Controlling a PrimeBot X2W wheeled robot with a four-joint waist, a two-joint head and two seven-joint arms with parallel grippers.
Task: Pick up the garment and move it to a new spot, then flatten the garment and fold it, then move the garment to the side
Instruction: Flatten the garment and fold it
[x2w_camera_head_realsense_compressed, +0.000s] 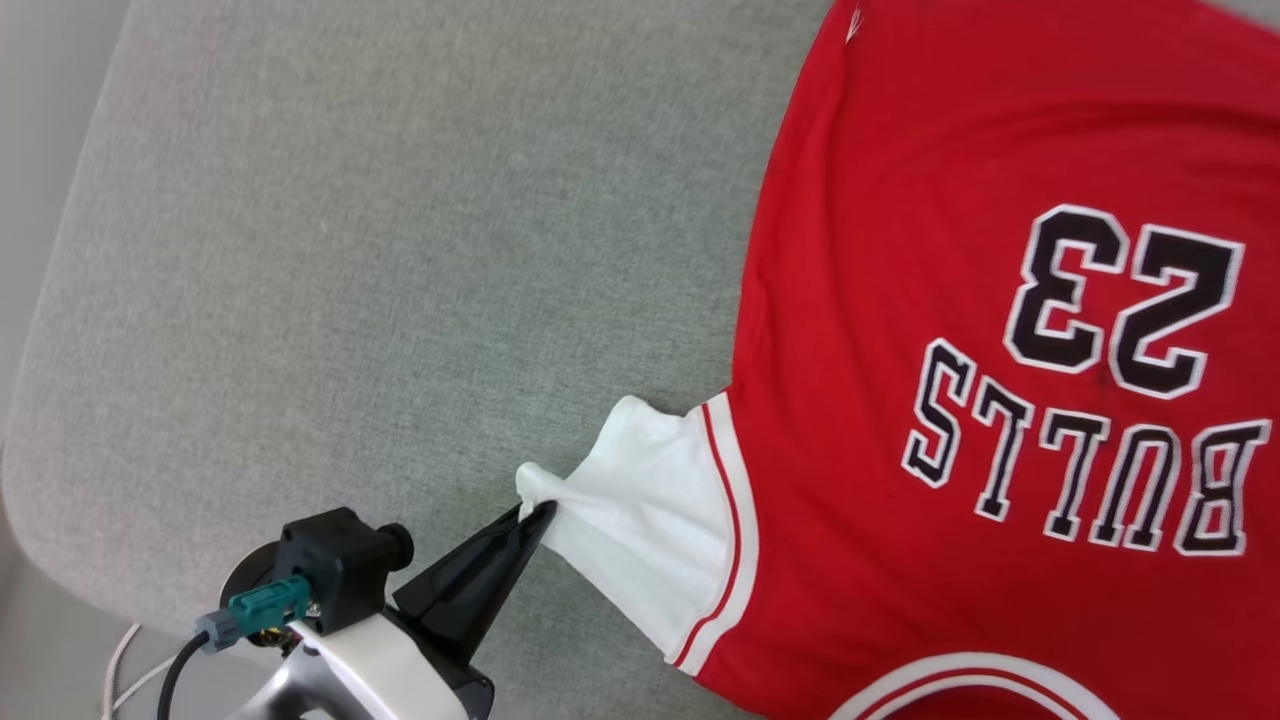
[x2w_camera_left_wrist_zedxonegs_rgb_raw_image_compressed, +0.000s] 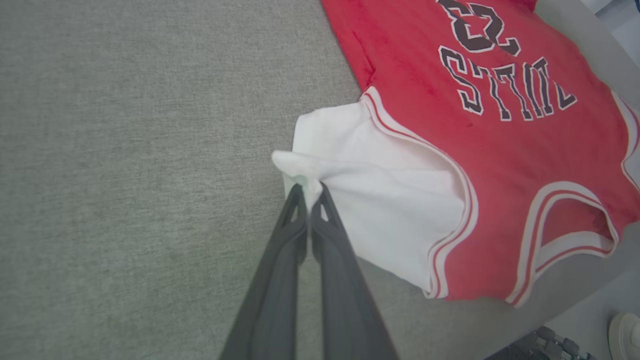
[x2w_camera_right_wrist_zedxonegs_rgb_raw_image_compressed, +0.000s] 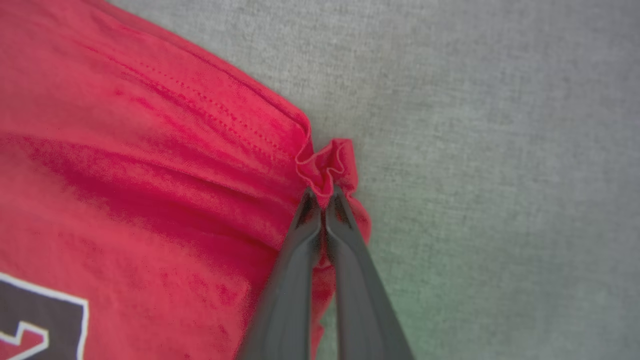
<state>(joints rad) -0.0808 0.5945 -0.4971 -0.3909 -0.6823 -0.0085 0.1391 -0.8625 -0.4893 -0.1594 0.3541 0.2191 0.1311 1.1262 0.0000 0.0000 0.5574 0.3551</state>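
The red garment (x2w_camera_head_realsense_compressed: 930, 300) lies spread face up on the grey cushion, its dark block letters and number upside down in the head view. Its white sleeve (x2w_camera_head_realsense_compressed: 640, 500) points toward the lower left. My left gripper (x2w_camera_head_realsense_compressed: 540, 512) is shut on the sleeve's bunched tip, which the left wrist view shows pinched between the two dark fingers (x2w_camera_left_wrist_zedxonegs_rgb_raw_image_compressed: 310, 192). In the right wrist view my right gripper (x2w_camera_right_wrist_zedxonegs_rgb_raw_image_compressed: 322, 192) is shut on a puckered red corner of the garment (x2w_camera_right_wrist_zedxonegs_rgb_raw_image_compressed: 150, 175) at its hem edge.
The grey fabric cushion (x2w_camera_head_realsense_compressed: 400, 250) stretches wide to the left of the garment, with its rounded edge (x2w_camera_head_realsense_compressed: 30, 400) at the far left. A pale floor strip and a white cable (x2w_camera_head_realsense_compressed: 120, 660) lie beyond that edge.
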